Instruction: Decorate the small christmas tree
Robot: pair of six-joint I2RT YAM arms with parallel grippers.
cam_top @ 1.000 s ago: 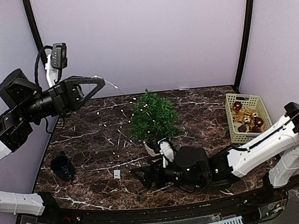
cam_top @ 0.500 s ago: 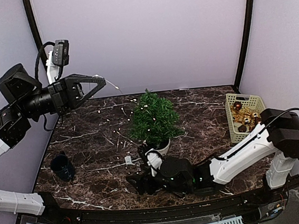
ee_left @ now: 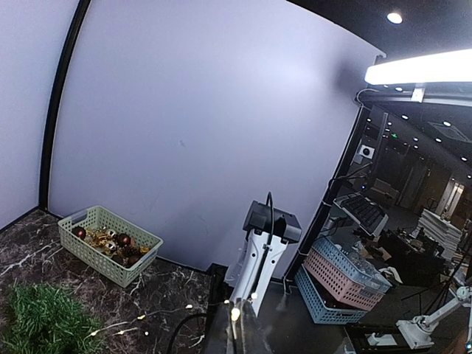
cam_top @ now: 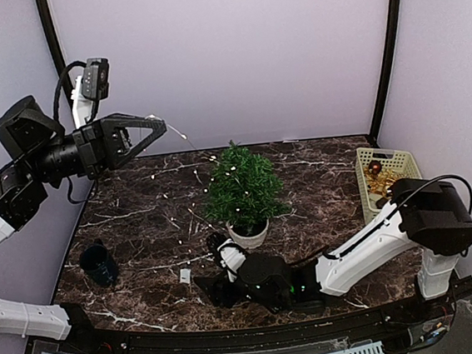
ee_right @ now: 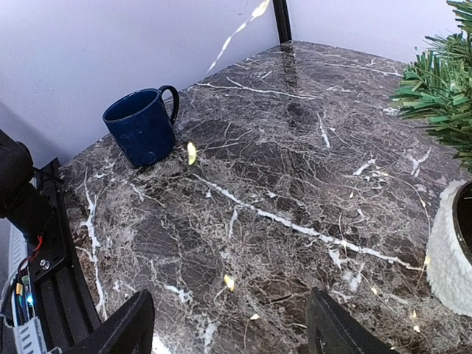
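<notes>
Top external view has the small christmas tree (cam_top: 241, 186) standing upright in its white pot (cam_top: 248, 235), long axis vertical, tip pointing straight up and pot down on the table (cam_top: 139, 215). The table is dark marble with white veins, closed in by plain lilac walls (cam_top: 249, 50) with black posts (cam_top: 385, 45) at the back corners.

The left gripper (cam_top: 161, 126) hangs high in the air, its fingers drawn together on the end of a string of lights (cam_top: 182, 137). From that pinch the thin wire slopes down to the tree, which stands lower and off to the gripper's right, well apart from it. Small lit points dot the branches.

The right gripper (ee_right: 227, 333) sits low over the near part of the table with its fingers (ee_right: 127, 330) spread wide and nothing between them. The tree is just beyond it and to its right, the pot near but not touching. A blue mug (ee_right: 141, 125) stands ahead to this gripper's left. A beige basket (cam_top: 391, 180) of baubles lies far off to its right
</notes>
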